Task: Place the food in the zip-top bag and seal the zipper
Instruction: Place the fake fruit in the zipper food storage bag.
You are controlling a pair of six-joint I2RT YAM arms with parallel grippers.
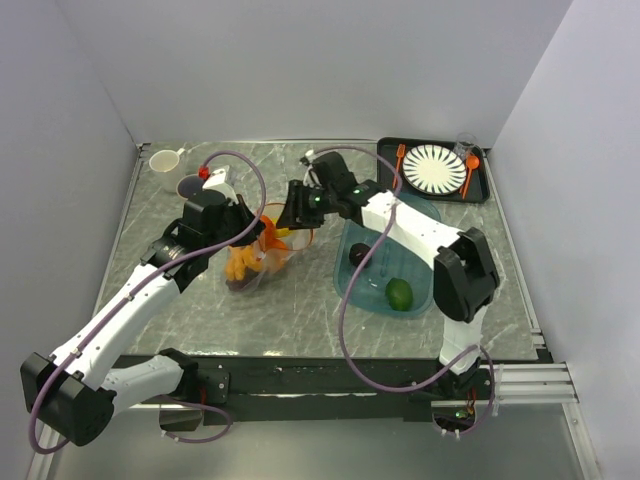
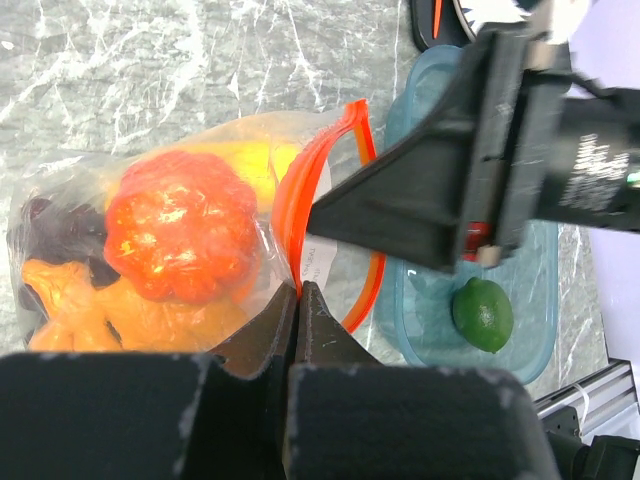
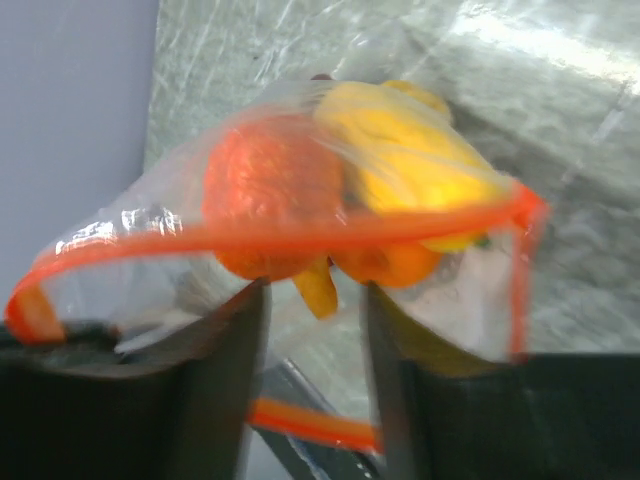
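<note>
Left gripper [image 2: 297, 312]: closed tight on your zip-top bag [image 2: 95, 175], so you hold its mouth up.
Right gripper [image 3: 315, 305]: jaws apart by the zipper [image 3: 300, 237].
Green food [image 2: 482, 314]: not in yet.

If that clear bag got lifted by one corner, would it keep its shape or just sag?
The bag would probably sag: its film wrinkles and drapes around the food, and the zipper bows in a loose loop. It is likely heavy at one end, where the food bunches. The glossy film may slip, though the left claw looks pinched on its edge.
</note>
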